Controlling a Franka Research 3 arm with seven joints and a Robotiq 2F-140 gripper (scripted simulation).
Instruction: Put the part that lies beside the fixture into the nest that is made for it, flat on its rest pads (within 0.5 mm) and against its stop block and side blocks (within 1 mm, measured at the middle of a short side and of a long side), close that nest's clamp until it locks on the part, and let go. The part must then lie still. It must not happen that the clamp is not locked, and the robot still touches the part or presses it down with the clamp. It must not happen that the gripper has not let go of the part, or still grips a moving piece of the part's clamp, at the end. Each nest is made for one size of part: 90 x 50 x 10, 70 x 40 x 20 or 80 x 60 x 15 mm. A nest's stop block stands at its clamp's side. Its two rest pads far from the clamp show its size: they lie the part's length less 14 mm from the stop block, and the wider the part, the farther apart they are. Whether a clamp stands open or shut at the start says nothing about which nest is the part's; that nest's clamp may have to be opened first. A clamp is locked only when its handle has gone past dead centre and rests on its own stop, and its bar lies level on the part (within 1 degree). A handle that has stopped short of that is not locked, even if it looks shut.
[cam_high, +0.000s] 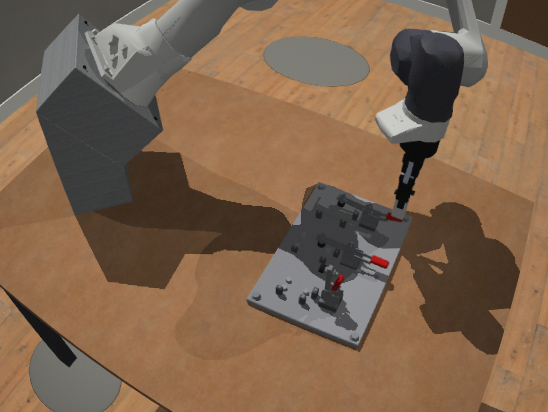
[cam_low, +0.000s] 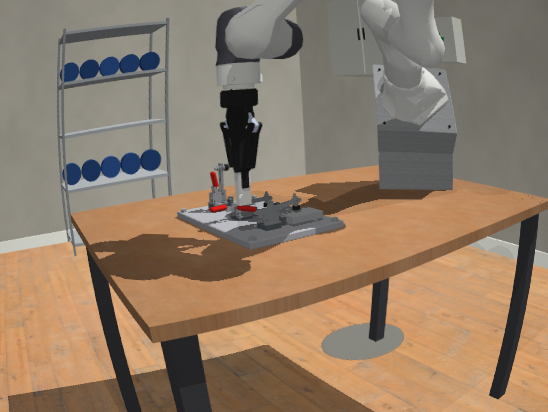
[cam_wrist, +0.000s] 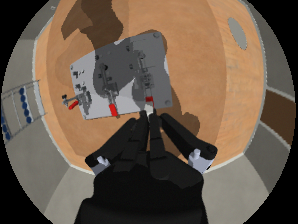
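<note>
The fixture plate (cam_high: 367, 300) (cam_low: 200, 216) (cam_wrist: 162, 75) carries three nests with toggle clamps. A grey block, the part (cam_low: 307, 215), lies in the shadowed end nest, under that clamp's bar. It looks flat; exact contact with pads and blocks cannot be told. That clamp's red handle (cam_high: 393, 217) (cam_low: 246, 208) (cam_wrist: 149, 99) lies low; whether it is past dead centre cannot be told. My gripper (cam_high: 399, 212) (cam_low: 243, 199) (cam_wrist: 150, 107) is shut and empty, pointing down, its tips at the outer end of this handle. Whether they touch it is unclear.
The middle clamp's red handle (cam_high: 379, 261) (cam_low: 218, 208) (cam_wrist: 113, 110) lies low. The clamp at the other end stands open with its red handle (cam_high: 338, 282) (cam_low: 214, 179) (cam_wrist: 73, 105) raised. The robot's pedestal (cam_high: 95, 155) (cam_low: 415, 160) stands beyond the plate.
</note>
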